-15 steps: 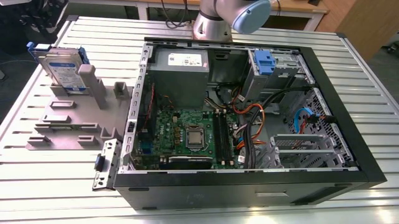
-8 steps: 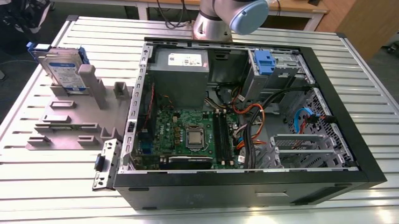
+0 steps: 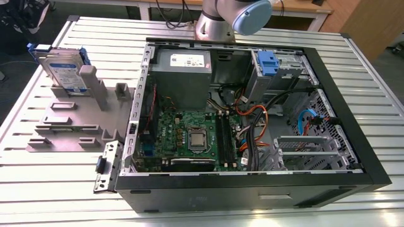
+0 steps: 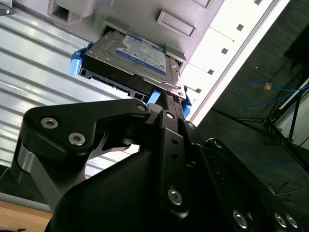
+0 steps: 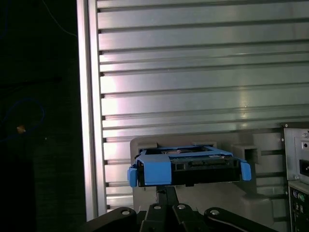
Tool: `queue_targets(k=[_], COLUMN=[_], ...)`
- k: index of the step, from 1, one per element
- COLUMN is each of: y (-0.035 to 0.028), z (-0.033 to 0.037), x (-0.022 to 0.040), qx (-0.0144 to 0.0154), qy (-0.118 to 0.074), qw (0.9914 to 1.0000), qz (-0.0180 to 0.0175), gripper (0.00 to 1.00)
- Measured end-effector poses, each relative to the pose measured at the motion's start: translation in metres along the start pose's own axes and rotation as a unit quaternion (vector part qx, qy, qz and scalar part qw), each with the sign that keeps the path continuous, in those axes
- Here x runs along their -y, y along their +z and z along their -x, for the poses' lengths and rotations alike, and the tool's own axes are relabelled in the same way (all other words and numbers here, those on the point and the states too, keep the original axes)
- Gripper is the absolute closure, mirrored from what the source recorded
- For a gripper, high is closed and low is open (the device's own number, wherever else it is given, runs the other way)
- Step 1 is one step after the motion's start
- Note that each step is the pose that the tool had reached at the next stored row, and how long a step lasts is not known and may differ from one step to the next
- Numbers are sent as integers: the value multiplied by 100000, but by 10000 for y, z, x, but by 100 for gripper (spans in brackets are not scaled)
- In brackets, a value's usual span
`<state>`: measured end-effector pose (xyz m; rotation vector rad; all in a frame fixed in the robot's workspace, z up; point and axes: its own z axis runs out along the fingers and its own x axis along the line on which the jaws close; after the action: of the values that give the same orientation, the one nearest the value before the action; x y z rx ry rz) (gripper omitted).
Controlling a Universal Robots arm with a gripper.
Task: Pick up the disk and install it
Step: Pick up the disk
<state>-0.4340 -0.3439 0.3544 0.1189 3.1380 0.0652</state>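
Observation:
The disk [image 3: 63,71], silver with a white-and-blue label and blue rails, stands on edge in a grey plastic holder [image 3: 75,118] at the exterior view's left. Both wrist views show the disk [image 4: 140,55] [image 5: 186,166] seated in that holder. My gripper [image 4: 166,104] [image 5: 166,195] is dark and lines up with the disk's blue-railed edge in both wrist views. I cannot tell whether it touches the disk. The grey drive bay with a blue latch [image 3: 268,64] sits at the back of the open computer case [image 3: 252,189].
Inside the case are a grey power supply [image 3: 183,66], a green motherboard [image 3: 189,137] and loose cables [image 3: 252,113]. The arm's base [image 3: 233,16] rises behind the case. The slatted metal table's edge [image 5: 89,121] runs close beside the holder, with dark floor beyond.

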Motion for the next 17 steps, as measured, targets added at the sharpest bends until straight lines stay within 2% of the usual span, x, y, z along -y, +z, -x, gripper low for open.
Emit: queue_targets(k=[9,17], y=[0,0], z=[-1,-1], x=[0,0], qx=[-21,-102], qy=[-550,-2363], qw=[99998,99972], qz=[1,-3], gripper=[89,89])
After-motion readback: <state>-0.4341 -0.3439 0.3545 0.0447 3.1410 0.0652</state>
